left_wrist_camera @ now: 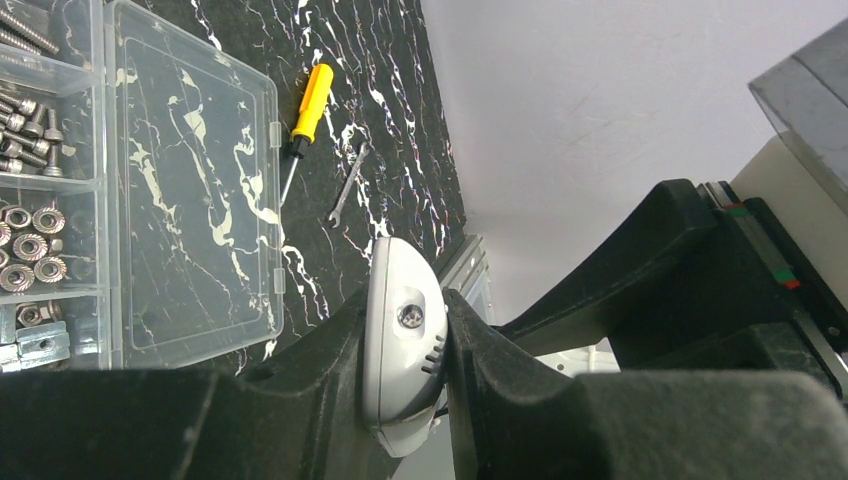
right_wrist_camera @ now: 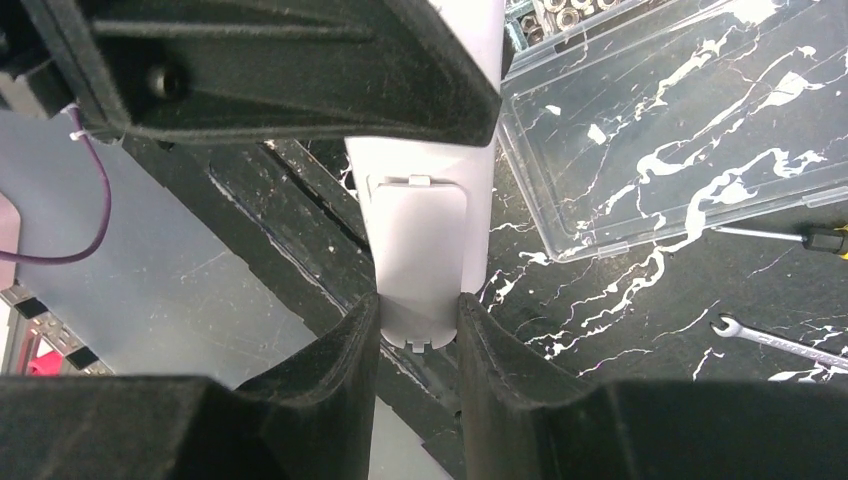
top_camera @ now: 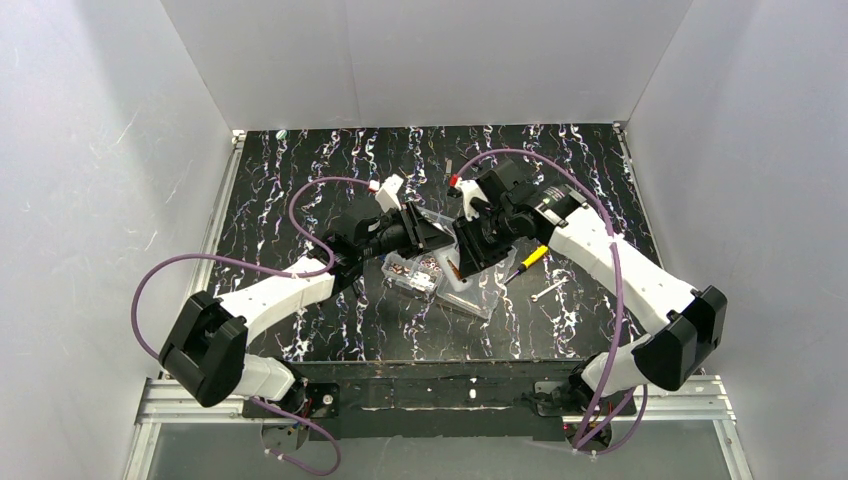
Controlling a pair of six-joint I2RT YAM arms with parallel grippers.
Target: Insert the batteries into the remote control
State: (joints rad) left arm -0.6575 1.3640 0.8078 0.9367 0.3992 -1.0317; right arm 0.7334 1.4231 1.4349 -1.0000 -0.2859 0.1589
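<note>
Left wrist: slim white plastic remote control (left_wrist_camera: 403,335) is seen end-on, with a rounded end cap, one screw and small slots. Left gripper (left_wrist_camera: 405,312) is clamped tight on it, a black pad pressed to each broad face. Remote control is held off the black marbled table (left_wrist_camera: 400,110). Below lie a clear plastic compartment box (left_wrist_camera: 195,200) with screws and nuts, a yellow-handled screwdriver (left_wrist_camera: 312,98) and a small steel spanner (left_wrist_camera: 348,188).

Right wrist: the rear face is shown, with the battery cover (right_wrist_camera: 420,235) off its seat, sticking out past the remote control's near end. Right gripper (right_wrist_camera: 418,318) is part-closed on the loose battery cover, fingertips touching both its long edges. The far end is covered by the left gripper's finger.

Top: both arms are bent inward, wrists meeting mid-table above the clear box, grippers nose to nose. Remote control is bridged between them; it can be made out in this view.
</note>
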